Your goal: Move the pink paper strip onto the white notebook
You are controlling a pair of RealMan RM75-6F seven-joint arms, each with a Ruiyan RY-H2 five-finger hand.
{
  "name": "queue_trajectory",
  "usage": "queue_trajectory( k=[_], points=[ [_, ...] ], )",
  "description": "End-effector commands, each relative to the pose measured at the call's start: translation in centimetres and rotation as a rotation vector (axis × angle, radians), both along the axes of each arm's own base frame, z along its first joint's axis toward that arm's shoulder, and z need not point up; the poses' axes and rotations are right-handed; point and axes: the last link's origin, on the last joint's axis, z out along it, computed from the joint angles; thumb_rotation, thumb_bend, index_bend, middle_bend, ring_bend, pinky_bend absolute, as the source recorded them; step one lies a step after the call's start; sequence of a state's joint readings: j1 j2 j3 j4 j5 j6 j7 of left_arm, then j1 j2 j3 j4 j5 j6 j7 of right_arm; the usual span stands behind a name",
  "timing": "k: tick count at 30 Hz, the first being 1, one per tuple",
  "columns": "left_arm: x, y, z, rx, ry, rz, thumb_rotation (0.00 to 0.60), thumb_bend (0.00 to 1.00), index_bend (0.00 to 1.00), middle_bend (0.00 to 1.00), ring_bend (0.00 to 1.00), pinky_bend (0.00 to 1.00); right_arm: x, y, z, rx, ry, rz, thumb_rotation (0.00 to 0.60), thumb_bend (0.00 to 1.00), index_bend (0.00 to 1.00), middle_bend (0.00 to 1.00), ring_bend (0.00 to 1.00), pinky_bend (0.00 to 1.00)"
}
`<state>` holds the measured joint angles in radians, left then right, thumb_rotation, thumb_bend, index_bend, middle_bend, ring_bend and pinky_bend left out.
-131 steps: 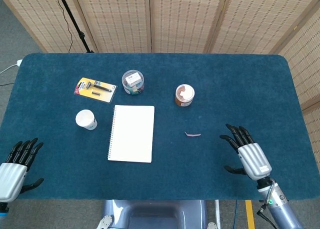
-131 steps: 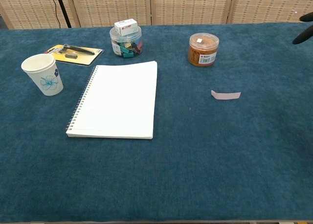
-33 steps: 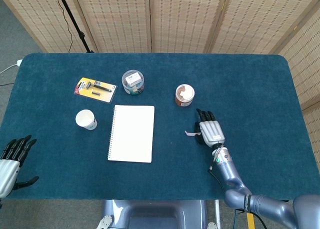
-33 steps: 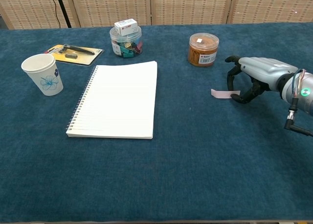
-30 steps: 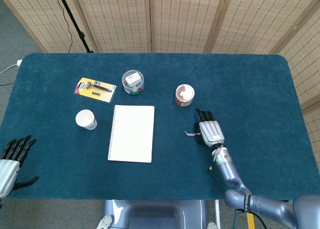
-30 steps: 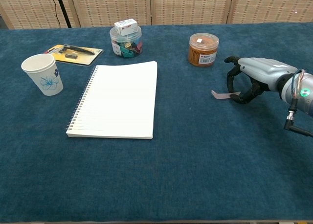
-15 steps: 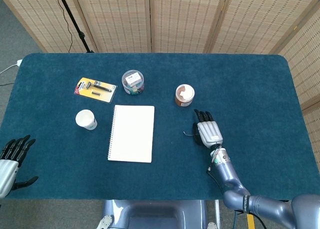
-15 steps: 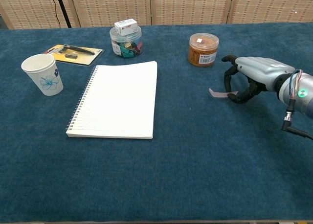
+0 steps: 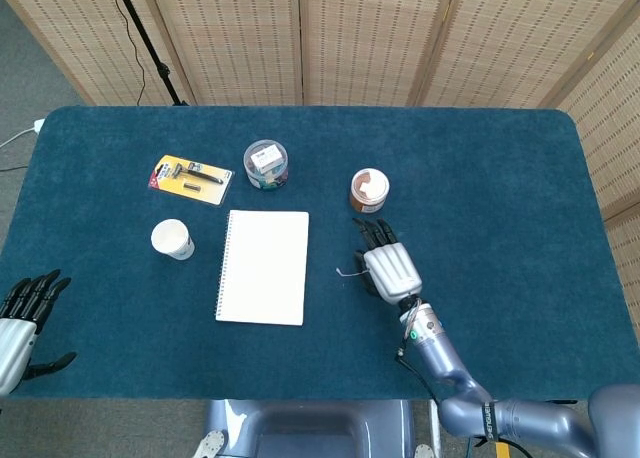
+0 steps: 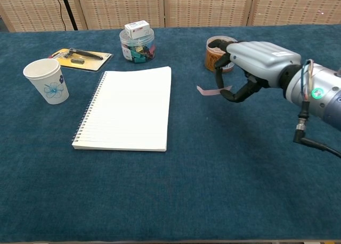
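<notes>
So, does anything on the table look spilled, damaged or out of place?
Nothing stands out. The paper cup and both jars stand upright, the white notebook lies flat, and the right hand holds the pink paper strip above the cloth.

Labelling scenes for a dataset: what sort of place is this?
Probably a robot test setup indoors, not a home: a blue-clothed table fenced by woven screens, with a notebook, cup and jars laid out as props.

Cup (image 10: 47, 80) left of notebook (image 10: 128, 108)
</notes>
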<state>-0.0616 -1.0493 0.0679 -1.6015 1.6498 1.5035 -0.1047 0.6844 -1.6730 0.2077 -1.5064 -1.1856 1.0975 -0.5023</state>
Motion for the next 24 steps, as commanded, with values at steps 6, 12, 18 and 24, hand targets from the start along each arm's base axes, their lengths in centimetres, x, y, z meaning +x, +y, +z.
queue_trajectory(
  k=[6, 12, 18, 24],
  points=[
    [-0.3, 0.0, 0.5, 0.001, -0.021, 0.014, 0.6, 0.0, 0.0, 0.0, 0.0, 0.0, 6.4, 0.8, -2.7, 0.002, 0.022, 0.14, 0.6, 0.58, 0.6, 0.0, 0.0, 0.0],
    [-0.5, 0.1, 0.8, -0.001, -0.035, 0.021, 0.6, 0.0, 0.0, 0.0, 0.0, 0.0, 9.3, 0.4, -4.8, -0.022, 0.082, 0.187, 0.6, 0.59, 0.61, 0.0, 0.0, 0.0],
    [-0.7, 0.3, 0.9, -0.009, -0.046, 0.035, 0.6, 0.0, 0.0, 0.0, 0.0, 0.0, 10.2, -0.5, -6.7, -0.054, 0.15, 0.194, 0.6, 0.59, 0.61, 0.0, 0.0, 0.0],
    [-0.8, 0.6, 1.0, -0.016, -0.049, 0.045, 0.6, 0.0, 0.0, 0.0, 0.0, 0.0, 10.7, -0.8, -8.6, -0.06, 0.218, 0.201, 0.6, 0.59, 0.61, 0.0, 0.0, 0.0]
  ],
)
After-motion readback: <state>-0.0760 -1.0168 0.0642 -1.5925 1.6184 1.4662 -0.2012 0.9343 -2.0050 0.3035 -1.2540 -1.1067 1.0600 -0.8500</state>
